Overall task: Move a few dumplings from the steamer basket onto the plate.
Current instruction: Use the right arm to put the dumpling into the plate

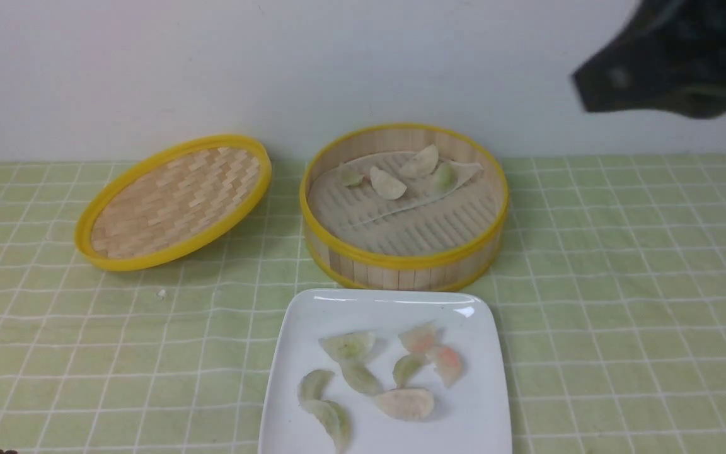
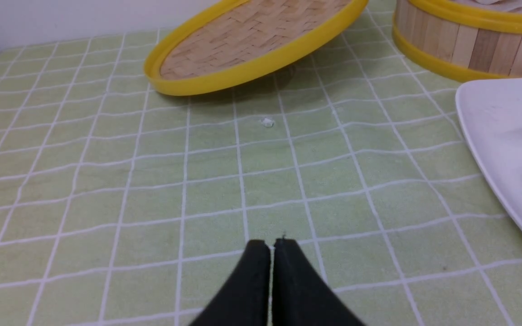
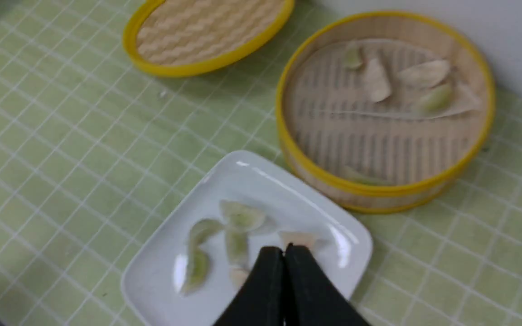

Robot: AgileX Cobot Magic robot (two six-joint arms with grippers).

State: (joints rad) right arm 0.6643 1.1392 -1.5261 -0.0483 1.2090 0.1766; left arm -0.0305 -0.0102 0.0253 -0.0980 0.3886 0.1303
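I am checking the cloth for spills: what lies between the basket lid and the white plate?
Only green checked cloth with one small white crumb, nearer the lid than the plate; the left wrist view shows it best.

a tabletop laid out like a dining or kitchen table, set up for a robot to work at. a pale green tablecloth (image 1: 621, 284) with a white grid, slightly wrinkled, covers the surface and runs back to a plain white wall (image 1: 275, 63). on the cloth stand serving things: a bamboo steamer basket (image 1: 401, 268), a woven bamboo lid (image 1: 174, 202) lying tilted beside it, and a white square plate (image 1: 312, 315) carrying dumplings (image 1: 404, 403). a dark robot arm (image 1: 672, 57) hangs above the right side.
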